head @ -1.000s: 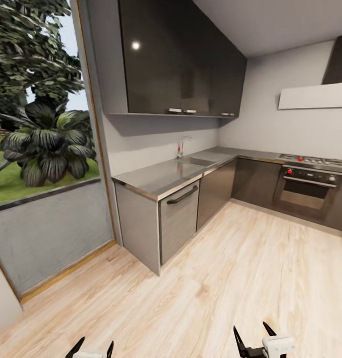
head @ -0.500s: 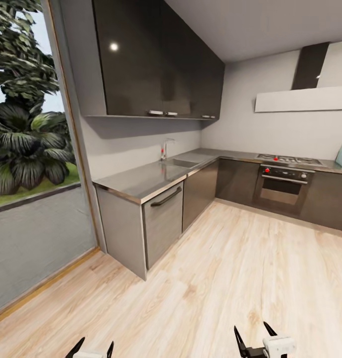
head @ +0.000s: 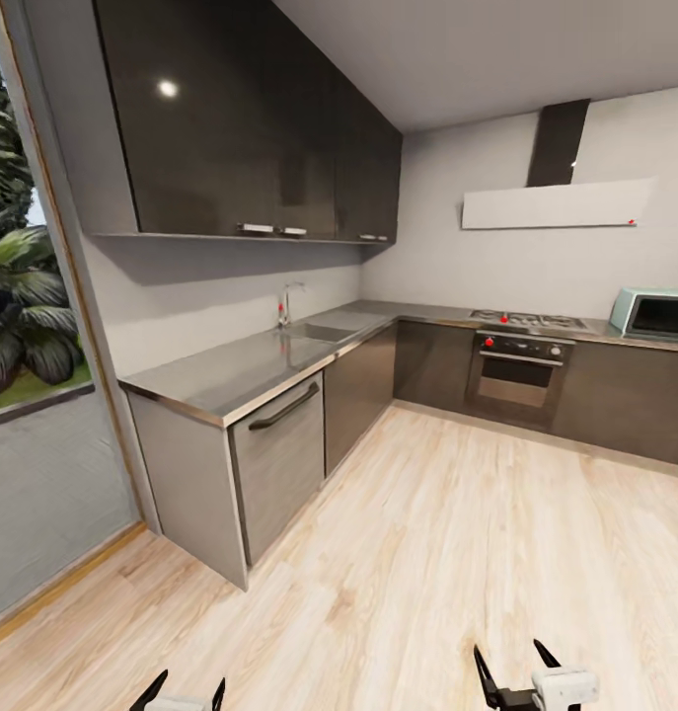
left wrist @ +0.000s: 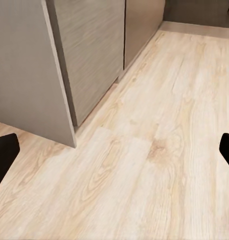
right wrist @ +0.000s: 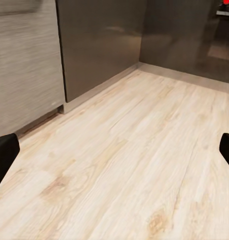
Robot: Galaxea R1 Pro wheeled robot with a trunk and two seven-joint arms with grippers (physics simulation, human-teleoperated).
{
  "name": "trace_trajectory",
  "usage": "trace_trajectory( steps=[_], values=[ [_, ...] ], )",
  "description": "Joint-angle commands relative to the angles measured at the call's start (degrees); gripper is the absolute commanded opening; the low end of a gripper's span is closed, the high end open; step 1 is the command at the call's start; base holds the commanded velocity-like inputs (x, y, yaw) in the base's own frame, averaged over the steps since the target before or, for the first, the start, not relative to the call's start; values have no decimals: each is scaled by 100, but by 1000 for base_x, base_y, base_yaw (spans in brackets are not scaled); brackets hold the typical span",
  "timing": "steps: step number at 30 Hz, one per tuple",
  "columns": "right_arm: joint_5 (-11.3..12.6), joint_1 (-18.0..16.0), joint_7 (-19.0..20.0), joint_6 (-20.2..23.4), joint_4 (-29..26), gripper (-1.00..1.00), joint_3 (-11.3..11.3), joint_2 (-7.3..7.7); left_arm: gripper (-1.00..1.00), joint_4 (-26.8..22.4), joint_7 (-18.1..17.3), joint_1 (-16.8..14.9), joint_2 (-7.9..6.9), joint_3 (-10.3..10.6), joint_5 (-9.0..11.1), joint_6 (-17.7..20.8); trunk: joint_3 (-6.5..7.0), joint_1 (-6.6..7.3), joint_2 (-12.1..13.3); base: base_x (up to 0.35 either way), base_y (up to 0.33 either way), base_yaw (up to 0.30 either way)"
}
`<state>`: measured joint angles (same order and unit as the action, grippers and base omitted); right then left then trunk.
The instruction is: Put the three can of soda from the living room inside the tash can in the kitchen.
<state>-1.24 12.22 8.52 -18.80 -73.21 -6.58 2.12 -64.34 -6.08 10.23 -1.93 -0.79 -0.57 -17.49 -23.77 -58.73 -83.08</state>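
Two grippers hang low over the light wood floor of the kitchen, the left gripper and the right gripper each with fingers spread apart and holding nothing. Ahead of them stand the steel worktop, oven and microwave.

Bright, even light; cabinets show glare.

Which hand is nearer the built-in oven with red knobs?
Right. The right hand sits low on the oven's side of the head view; the left hand is farther off, nearer the grey dishwasher front. Both are open and empty.
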Motion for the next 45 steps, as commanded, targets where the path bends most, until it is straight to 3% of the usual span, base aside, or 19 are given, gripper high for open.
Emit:
trace_trajectory(
  steps=[1,16,45],
  values=[
    [27,0,5,-5,0,100,-24,-1,100,0,1,-1,3,-2,5,-5,3,0,0,105,-78,-96],
    [510,0,35,50,6,100,-19,20,100,8,0,-2,1,0,4,-6,15,0,0,21,95,-166],
    [531,0,35,43,16,100,-18,19,100,190,-7,5,-3,0,15,-16,110,0,0,-29,243,-250]
  ],
)
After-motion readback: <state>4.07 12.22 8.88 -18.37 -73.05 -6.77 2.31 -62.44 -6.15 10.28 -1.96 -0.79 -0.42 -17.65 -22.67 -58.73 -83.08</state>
